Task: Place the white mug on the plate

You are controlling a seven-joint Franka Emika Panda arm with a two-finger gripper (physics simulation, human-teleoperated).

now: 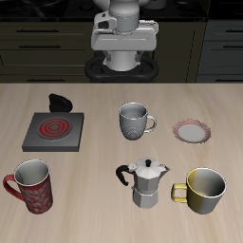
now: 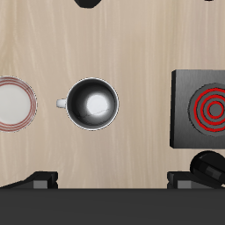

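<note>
The white mug (image 1: 135,121) stands upright mid-table, its handle turned toward the plate (image 1: 193,131), a small white disc with a pinkish-red rim lying beside it with a small gap between them. My gripper (image 1: 122,63) hangs high above the table's back edge, well behind the mug. In the wrist view I look straight down into the mug (image 2: 92,103), with the plate (image 2: 13,102) next to it. Only the dark fingertips (image 2: 88,3) show at the frame's edge. They stand far apart, so the gripper (image 2: 146,3) is open and empty.
A dark square burner with red rings (image 1: 54,130) sits on the mug's other side, with a black knob (image 1: 60,102) behind it. Near the front edge stand a red patterned mug (image 1: 33,185), a moka pot (image 1: 147,182) and a yellow mug (image 1: 204,190).
</note>
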